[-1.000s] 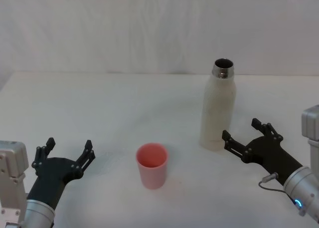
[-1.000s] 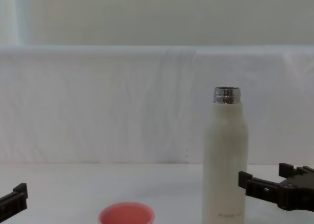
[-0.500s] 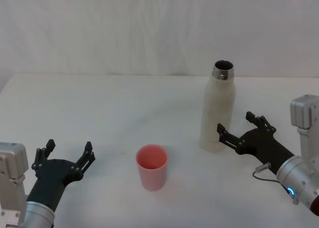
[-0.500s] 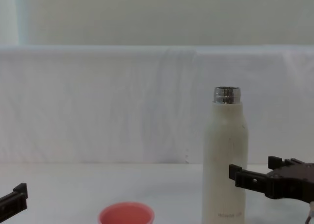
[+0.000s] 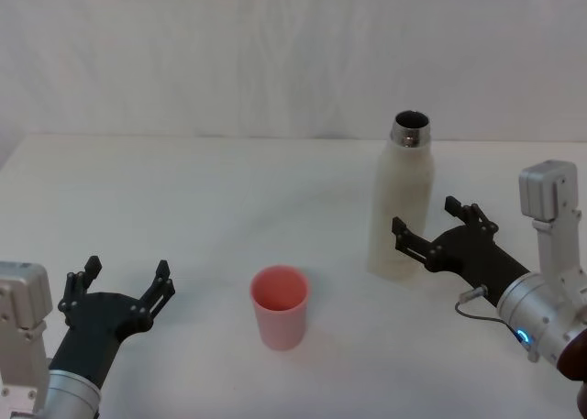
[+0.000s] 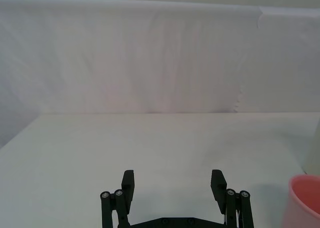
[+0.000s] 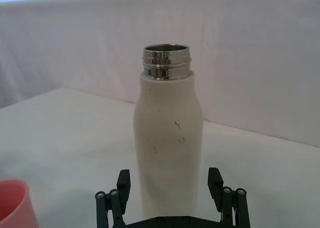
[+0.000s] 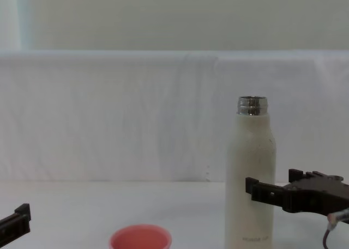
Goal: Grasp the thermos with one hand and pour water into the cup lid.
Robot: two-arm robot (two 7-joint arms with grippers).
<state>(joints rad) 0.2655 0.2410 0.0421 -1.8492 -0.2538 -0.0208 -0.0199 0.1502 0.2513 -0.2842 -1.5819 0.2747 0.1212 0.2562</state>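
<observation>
The thermos (image 5: 401, 199) stands upright on the white table, a cream-white bottle with its steel neck uncapped; it also shows in the right wrist view (image 7: 170, 143) and the chest view (image 8: 250, 172). My right gripper (image 5: 424, 215) is open just short of the thermos, pointing at its body, which is not yet between the fingertips. The cup lid (image 5: 279, 304), a small salmon-pink cup, stands upright to the thermos's left and nearer to me. Left of the cup lid, my left gripper (image 5: 127, 266) rests open and holds nothing.
The white table (image 5: 229, 190) stretches wide around both objects. A white cloth backdrop (image 5: 275, 52) rises along its far edge. The table's left edge shows at the far left of the head view.
My right gripper has moved left and forward, from beside the thermos to nearer it, its open fingers not yet around the body. The left arm, thermos and cup lid have not moved.
</observation>
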